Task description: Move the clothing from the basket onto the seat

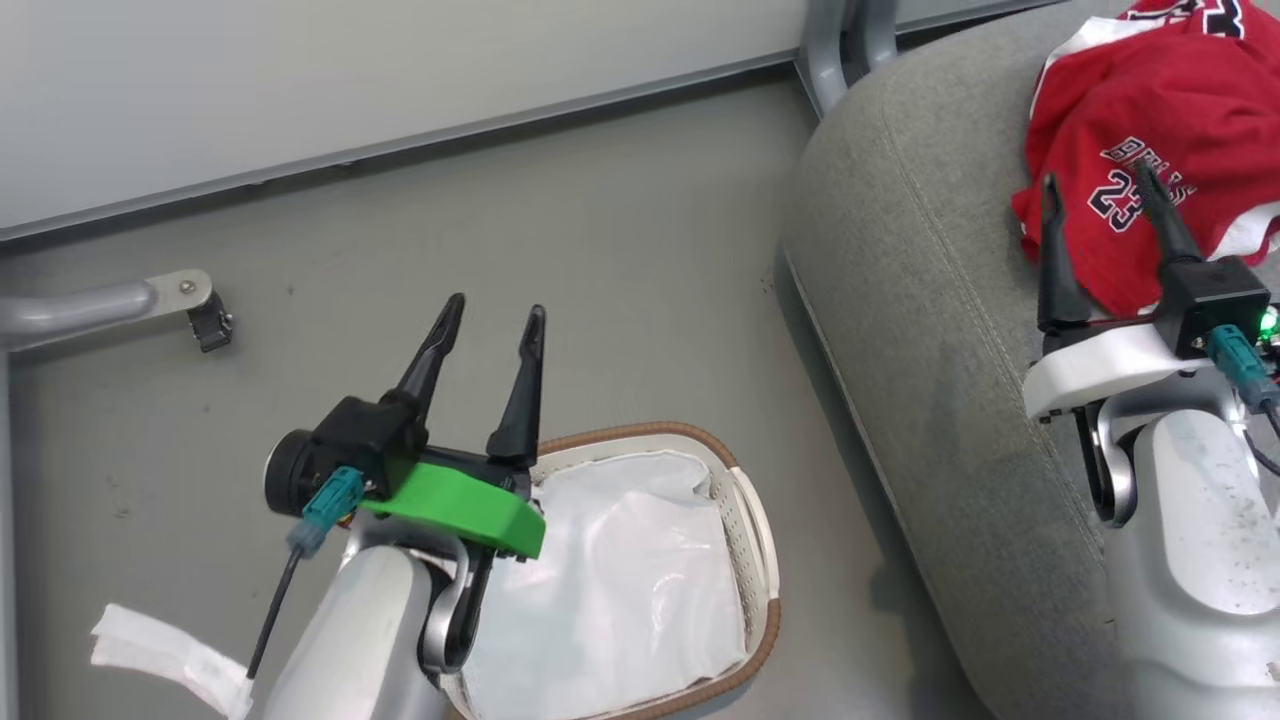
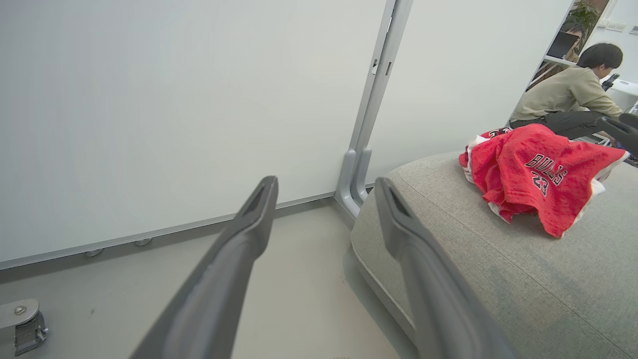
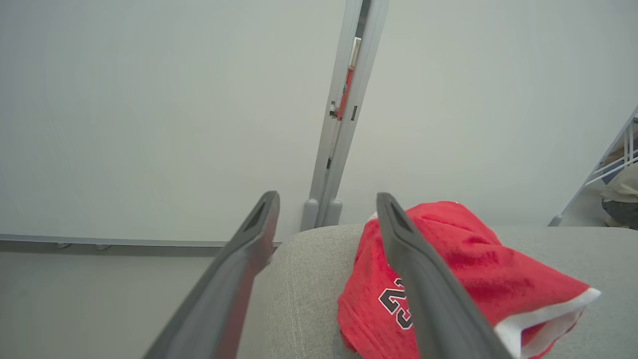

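Right tool [image 1: 1094,173] agape — crumpled clothing [image 1: 1180,90] on fabric seat [image 1: 930,300].

I'm on an office or lab floor here, not in a home, and this corner is screened off. Plain white partition panels [image 2: 174,124] run right across in front of me, joined at a grey metal post [image 2: 371,124]. One foot with a caster [image 1: 205,320] sits on the smooth grey floor [image 1: 560,260]. Past the panels' edge a person [image 2: 568,97] sits bent over a white table [image 2: 625,87], with a shelf [image 2: 558,61] and a potted plant [image 2: 585,15] behind. The homely touches are the grey seat [image 2: 498,269] and the basket [image 1: 760,560], down on that bare floor.
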### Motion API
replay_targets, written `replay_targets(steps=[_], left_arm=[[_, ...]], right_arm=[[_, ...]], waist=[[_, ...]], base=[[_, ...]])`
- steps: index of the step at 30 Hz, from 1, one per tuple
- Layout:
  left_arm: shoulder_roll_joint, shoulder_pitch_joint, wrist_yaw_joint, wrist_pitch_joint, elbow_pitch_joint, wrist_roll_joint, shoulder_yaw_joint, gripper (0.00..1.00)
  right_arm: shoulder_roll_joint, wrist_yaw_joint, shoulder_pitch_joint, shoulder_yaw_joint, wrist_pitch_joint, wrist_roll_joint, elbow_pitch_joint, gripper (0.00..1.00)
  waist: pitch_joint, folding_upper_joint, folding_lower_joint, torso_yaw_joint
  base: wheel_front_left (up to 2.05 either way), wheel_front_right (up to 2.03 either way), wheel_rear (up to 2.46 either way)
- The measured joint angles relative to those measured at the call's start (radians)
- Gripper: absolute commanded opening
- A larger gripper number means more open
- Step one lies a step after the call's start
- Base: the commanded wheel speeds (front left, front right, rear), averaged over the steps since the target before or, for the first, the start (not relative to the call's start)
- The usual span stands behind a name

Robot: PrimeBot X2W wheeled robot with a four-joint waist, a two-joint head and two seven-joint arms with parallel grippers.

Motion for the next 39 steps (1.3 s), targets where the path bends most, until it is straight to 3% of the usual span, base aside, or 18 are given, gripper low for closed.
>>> replay_targets(steps=[7, 12, 18, 28, 39], left_arm=[[-0.011, 0.108, 0.003, -0.002, -0.005, 0.017, 0.138, 1.0], [-0.014, 0.184, -0.002, -0.002, -0.032, 0.017, 0.227, 1.0], [-0.016, 0.269, -0.009, -0.002, -0.059, 0.027, 0.295, 1.0], [-0.017, 0.366, 0.009, -0.002, -0.098, -0.007, 0.313, 1.0], [-0.018, 0.4, 0.019, -0.002, -0.1, -0.011, 0.311, 1.0]], right_arm=[[0.021, 0.0, 0.055, 0.071, 0.0, 0.041, 0.001, 1.0], [0.025, 0.0, 0.122, 0.176, 0.0, 0.14, -0.025, 1.0], [0.025, 0.0, 0.215, 0.214, 0.0, 0.209, -0.053, 1.0], [0.024, 0.0, 0.342, 0.229, 0.0, 0.256, -0.095, 1.0], [0.024, 0.0, 0.367, 0.25, 0.0, 0.259, -0.091, 1.0]], waist=[[-0.061, 0.0, 0.0, 0.062], [-0.095, 0.0, 0.0, 0.101], [-0.126, 0.0, 0.0, 0.126], [-0.157, 0.0, 0.0, 0.134], [-0.177, 0.0, 0.0, 0.129]], base=[[0.0, 0.0, 0.0], [0.0, 0.0, 0.0], [0.0, 0.0, 0.0], [0.0, 0.0, 0.0], [0.0, 0.0, 0.0]])
